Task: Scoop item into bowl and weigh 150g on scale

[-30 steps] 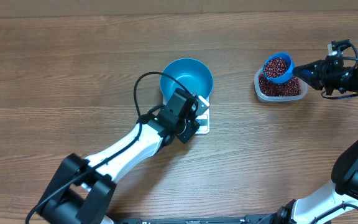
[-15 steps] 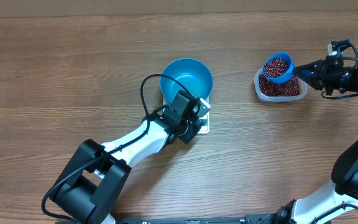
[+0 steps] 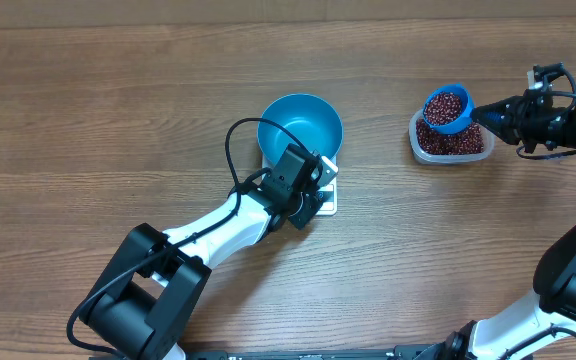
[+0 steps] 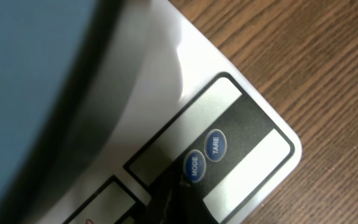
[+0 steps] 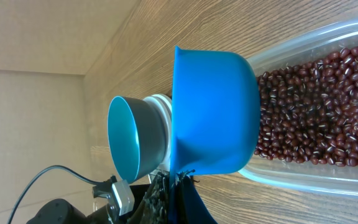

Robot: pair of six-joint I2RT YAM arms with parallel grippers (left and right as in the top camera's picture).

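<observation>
I have the left gripper [image 4: 174, 198] pinched fully together with nothing between the jaws, so it works as a single poking tip. It sits on the control strip of the scale [image 4: 166, 81], right at the MODE button [image 4: 194, 166], with the TARE button [image 4: 215, 145] just beside it. I cannot tell whether it is actually pressing. My guess is that I want the reading zeroed while the bowl [image 3: 300, 122] sits empty on the scale near the middle of the table [image 3: 118, 90].

The right gripper [image 3: 483, 113] is clamped on the handle of the scoop [image 3: 448, 108]. I hold the scoop level over the tub [image 3: 473, 152], toward the table's right edge, so any spill drops back in. The beans [image 5: 316, 106] are in the tub and heaped in the scoop; none are in the bowl.
</observation>
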